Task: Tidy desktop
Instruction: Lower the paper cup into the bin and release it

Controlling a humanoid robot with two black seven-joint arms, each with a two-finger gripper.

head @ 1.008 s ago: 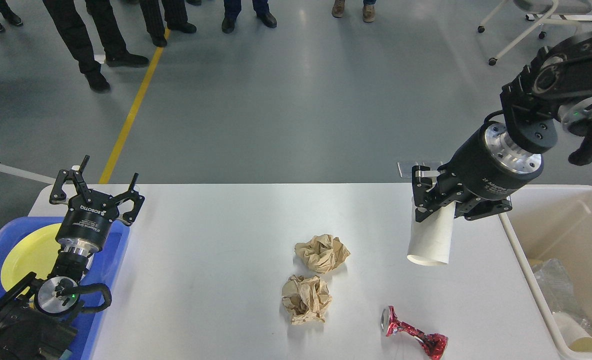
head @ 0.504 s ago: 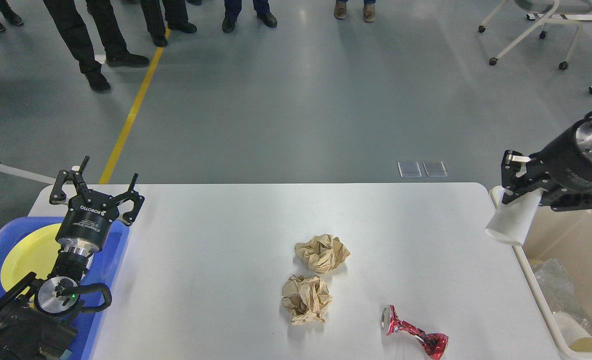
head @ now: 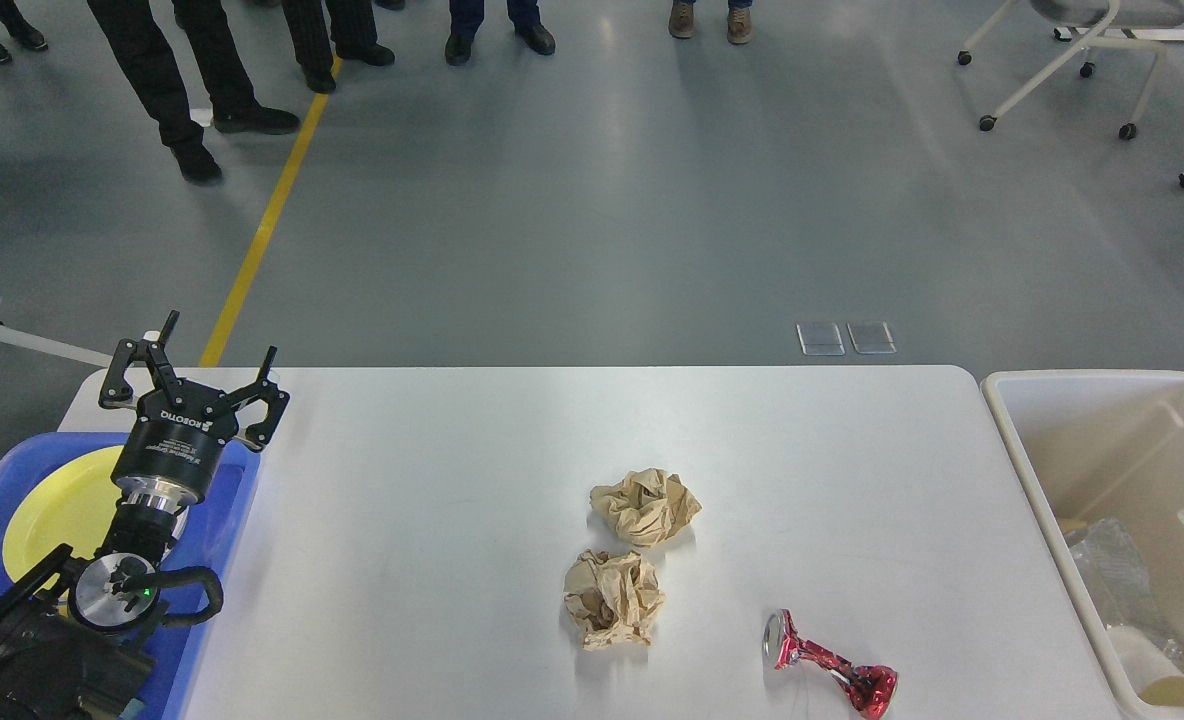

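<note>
Left gripper (head: 190, 372) hangs with fingers spread and empty over the blue tray (head: 214, 545) holding a yellow plate (head: 52, 510). Right of it stretches the white desktop (head: 452, 520), bearing two crumpled paper balls (head: 644, 505) and a crushed red can (head: 832, 668).

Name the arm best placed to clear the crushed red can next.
Probably right: the crushed red can lies near the beige bin, on the right arm's side. The open left claw hovers far off, over the blue tray.
</note>
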